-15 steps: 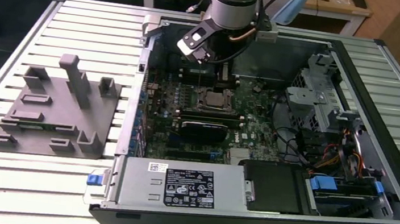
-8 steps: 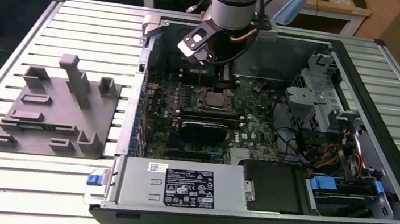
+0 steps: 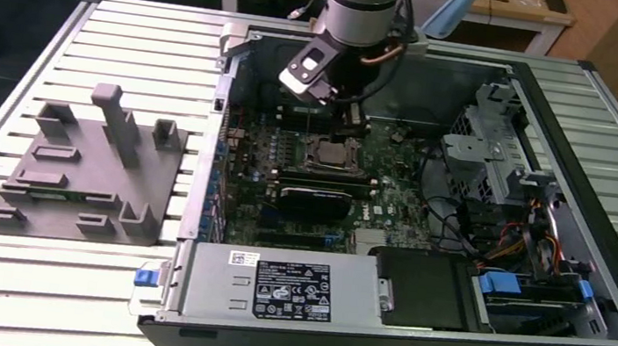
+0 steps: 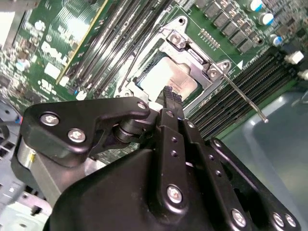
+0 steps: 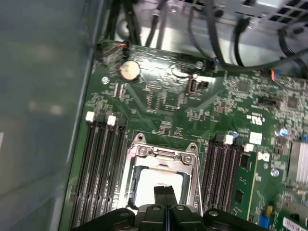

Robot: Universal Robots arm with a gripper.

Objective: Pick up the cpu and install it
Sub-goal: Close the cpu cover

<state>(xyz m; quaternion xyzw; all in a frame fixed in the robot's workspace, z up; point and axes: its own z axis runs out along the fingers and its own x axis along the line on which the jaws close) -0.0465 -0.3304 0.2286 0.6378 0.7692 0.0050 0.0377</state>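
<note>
The cpu (image 3: 329,152) lies flat in its socket on the green motherboard (image 3: 390,192) inside the open computer case. Its silvery-grey top plate shows in both wrist views (image 4: 169,78) (image 5: 153,186), framed by the metal socket bracket (image 5: 163,154). My gripper (image 3: 353,118) hangs from the arm just above the far side of the socket. Its two black fingertips are pressed together with nothing between them, and they stand over the cpu's edge in both wrist views (image 4: 171,96) (image 5: 165,192). Whether the tips touch the plate I cannot tell.
A thin socket lever (image 4: 245,96) sticks out beside the bracket. Memory slots (image 5: 101,168) flank the socket on both sides. A black block (image 3: 312,198) sits nearer the front, a power supply (image 3: 271,288) at the case front, drive cages (image 3: 501,152) toward the exterior view's right. A grey plastic fixture (image 3: 86,168) stands on the slatted table.
</note>
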